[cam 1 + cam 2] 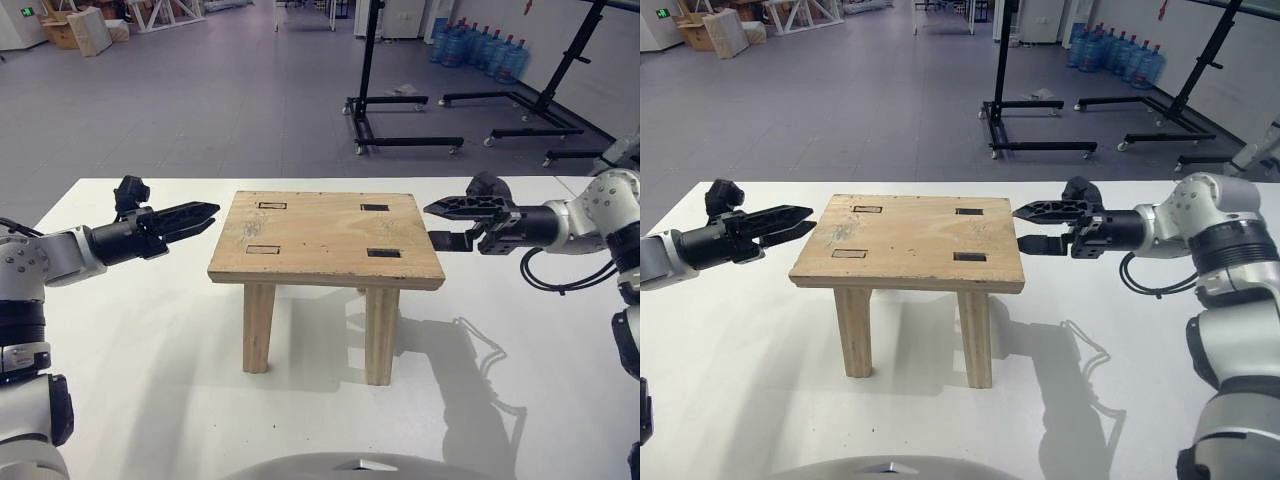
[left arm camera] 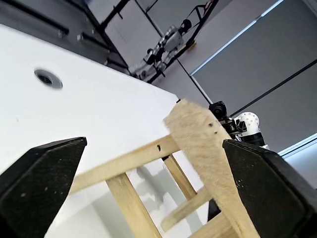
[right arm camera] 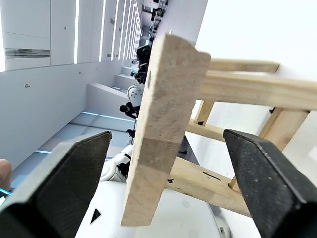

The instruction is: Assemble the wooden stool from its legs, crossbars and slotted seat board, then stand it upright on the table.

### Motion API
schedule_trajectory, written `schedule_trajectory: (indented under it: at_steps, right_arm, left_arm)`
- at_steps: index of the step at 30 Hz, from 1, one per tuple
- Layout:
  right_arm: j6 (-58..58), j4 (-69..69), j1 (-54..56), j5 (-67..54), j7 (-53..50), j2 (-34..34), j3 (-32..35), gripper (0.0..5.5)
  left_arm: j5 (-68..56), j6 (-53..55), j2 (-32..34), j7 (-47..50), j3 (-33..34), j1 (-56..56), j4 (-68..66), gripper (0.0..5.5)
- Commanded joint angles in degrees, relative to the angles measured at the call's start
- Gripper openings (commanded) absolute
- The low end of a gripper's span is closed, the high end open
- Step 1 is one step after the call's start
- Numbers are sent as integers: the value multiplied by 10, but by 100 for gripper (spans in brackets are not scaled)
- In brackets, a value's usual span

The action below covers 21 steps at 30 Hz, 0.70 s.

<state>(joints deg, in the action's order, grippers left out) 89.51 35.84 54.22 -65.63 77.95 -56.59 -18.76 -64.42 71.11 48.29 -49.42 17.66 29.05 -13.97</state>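
Upright stool being flanked by two spread grippers.
Eye views: the stool [image 1: 325, 240] is standing at the middle of the table [image 1: 130, 330], with the left gripper [image 1: 205, 214] being held spread at its nine o'clock and the right gripper [image 1: 432, 224] spread at three. Wrist views: the seat edge is being framed between parted fingers [image 2: 39, 183].

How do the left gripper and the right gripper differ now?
The left gripper is at the seat board's left edge, the right gripper at its right edge. The right gripper's jaws stand closer together than the left gripper's. Both are open, holding nothing.
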Motion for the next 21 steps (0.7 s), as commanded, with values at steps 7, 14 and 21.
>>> schedule_trajectory:
  at_steps: [7,14,21]
  right_arm:
    - [-34,-391,-506,-92,2,-53,395,416]
    - [-120,-630,-627,-142,-112,99,369,416]
    - [-293,-531,-520,42,-142,218,206,416]
  left_arm:
    - [-77,-22,-49,-59,262,-484,419,503]
    - [-168,-54,-114,46,72,-456,521,503]
    - [-25,-102,-115,57,-71,-300,373,503]
